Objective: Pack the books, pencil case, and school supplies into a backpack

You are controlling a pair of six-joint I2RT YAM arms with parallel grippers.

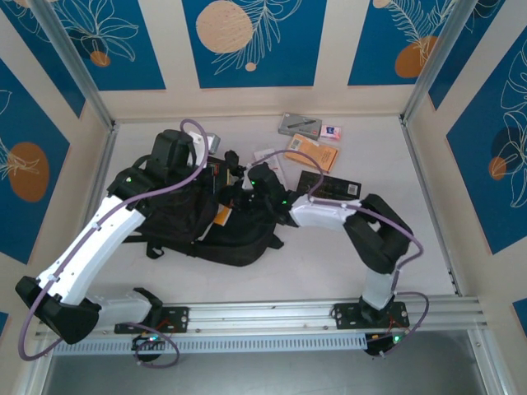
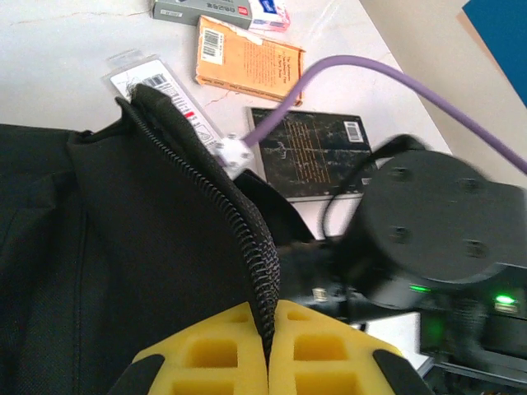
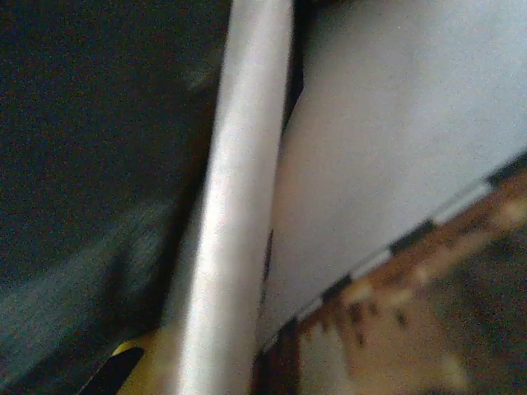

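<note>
Left gripper [image 2: 268,350] pads pressed together on backpack [image 2: 99,263] zip edge [image 2: 247,239], lifting the mouth; backpack lies mid-table, left of centre. Right gripper [image 1: 255,188] at the opening, close view blurred, can't tell its jaws. Fabric soft, limp, light, so best held by the stiffer zip rim

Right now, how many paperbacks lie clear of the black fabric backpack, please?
2: thin orange paperback by the far wall, black gold-printed paperback nearer; others may be hidden.
</note>
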